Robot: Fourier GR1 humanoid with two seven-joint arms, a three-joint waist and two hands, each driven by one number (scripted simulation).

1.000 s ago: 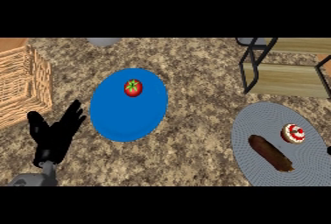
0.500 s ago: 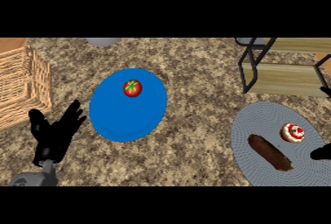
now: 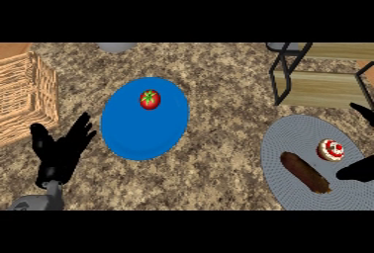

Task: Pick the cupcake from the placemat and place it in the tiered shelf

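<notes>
Starting at our right hand point(image 3: 359, 170), we see it only partly, at the right edge of the view: a dark thumb-like shape reaches left over the placemat point(image 3: 292, 133), and a finger tip shows higher up by the edge. It is just beside the cupcake point(image 3: 331, 149) but apart from it, with a strip of mat between them. The fingers look spread and hold nothing, so we read the hand as released.

The cupcake sits upright on the right part of the grey round placemat, white with red on top. To its left on the same mat lies a brown sausage-shaped item point(image 3: 305, 171), set at a slant; we cannot tell exactly what it is. Just beyond the mat's far edge stands the tiered shelf point(image 3: 321, 89), a dark frame with wooden boards, in the far right corner of the counter point(image 3: 219, 89).

Our left hand point(image 3: 62, 150) shows at the near left, fingers straight and pointing away from us, resting and holding nothing, with the grey forearm below it. Just to its right lies a blue plate point(image 3: 139, 133) with a tomato point(image 3: 150, 99) on its far part. A wicker basket point(image 3: 25, 99) stands at the far left, and a grey rounded object point(image 3: 116, 47) shows at the far edge.
</notes>
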